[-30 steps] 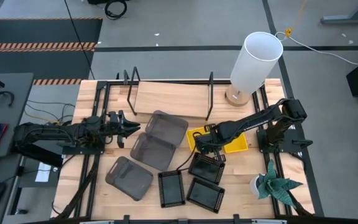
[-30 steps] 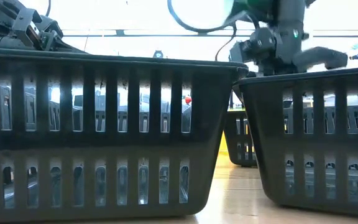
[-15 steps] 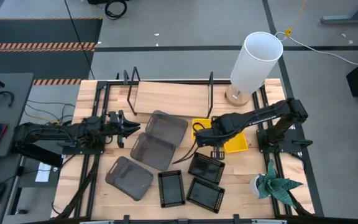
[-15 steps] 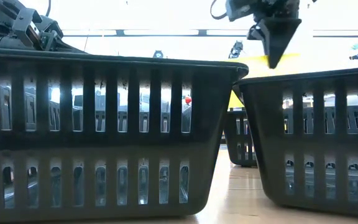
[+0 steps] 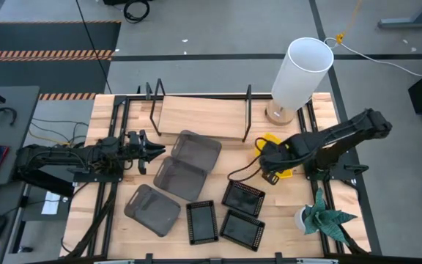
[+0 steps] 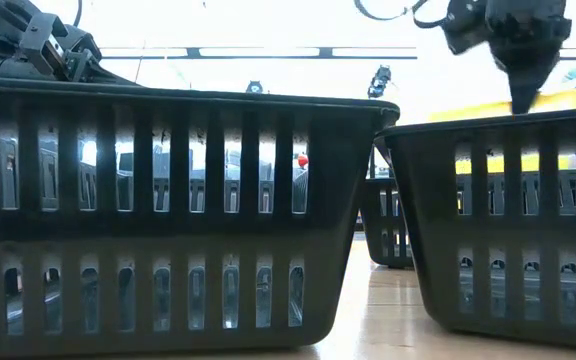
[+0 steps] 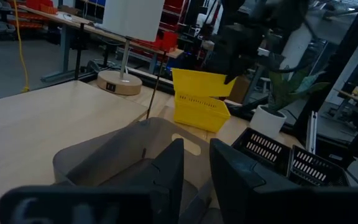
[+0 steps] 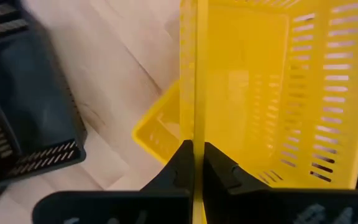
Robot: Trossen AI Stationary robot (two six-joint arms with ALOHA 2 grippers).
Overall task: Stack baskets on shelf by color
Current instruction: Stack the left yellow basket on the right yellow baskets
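My right gripper (image 5: 268,161) is shut on a bright yellow basket (image 7: 204,83) and holds it tilted above the other yellow baskets (image 7: 201,115), right of the table's middle. Three grey baskets (image 5: 182,178) lie in a slanting row left of centre. Three black mesh baskets (image 5: 242,196) sit near the front edge. The light-wood shelf (image 5: 200,116) with black wire uprights stands at the far side. My left gripper (image 5: 158,152) waits, slightly open, level with the table, just left of the grey baskets (image 7: 104,155). My right gripper pinches the yellow basket's long side wall at its rim (image 8: 194,106), one finger inside the basket and one outside. The fingers come from above, pointing down. The basket hangs tipped on edge, raised above the yellow baskets (image 8: 157,134) that stay on the table.
A tall white cylinder (image 5: 300,72) on a round wooden base stands at the shelf's right end. A small potted plant (image 5: 321,218) sits at the near right corner. Two black baskets (image 6: 168,210) fill the low view. The farthest grey basket reaches up to the shelf's front edge.
My right gripper has risen and moved toward the table's right edge, carrying one yellow basket up off the yellow pile. The basket has tipped from lying flat onto its edge. The rest of the yellow pile has stayed on the table.
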